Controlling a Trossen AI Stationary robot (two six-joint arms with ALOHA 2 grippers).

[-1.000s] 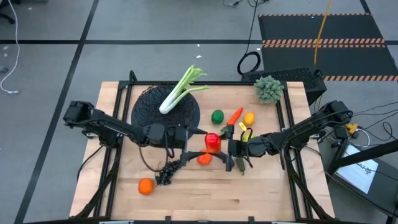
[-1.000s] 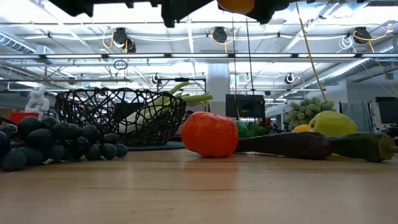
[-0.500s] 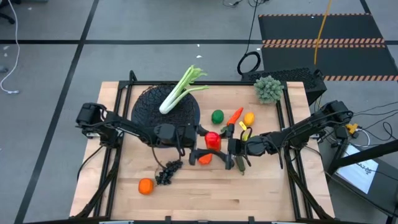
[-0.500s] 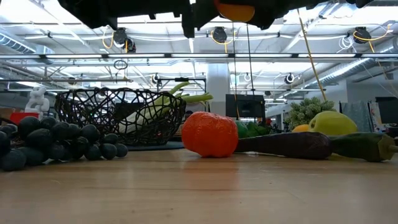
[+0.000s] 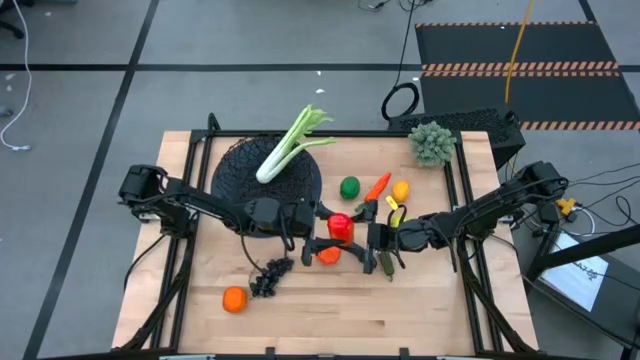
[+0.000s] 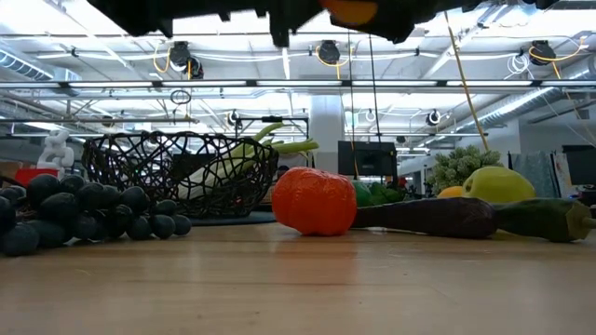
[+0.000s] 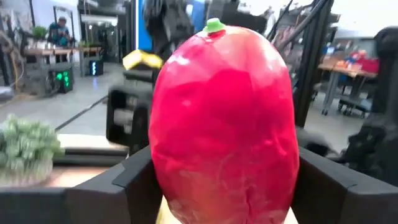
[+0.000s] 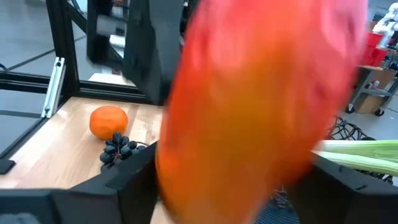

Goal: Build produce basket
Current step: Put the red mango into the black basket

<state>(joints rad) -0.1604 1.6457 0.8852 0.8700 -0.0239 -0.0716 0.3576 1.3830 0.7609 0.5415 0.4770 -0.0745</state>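
The mango is clamped in the fingers of both the left gripper and the right gripper. With a mistimed release it could be dropped short of the basket.

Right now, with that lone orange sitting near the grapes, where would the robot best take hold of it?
Across its widest middle, coming straight down from above. The orange is round and sits free on the table, so any direction works; probably pinch along a line that misses the grapes beside it.
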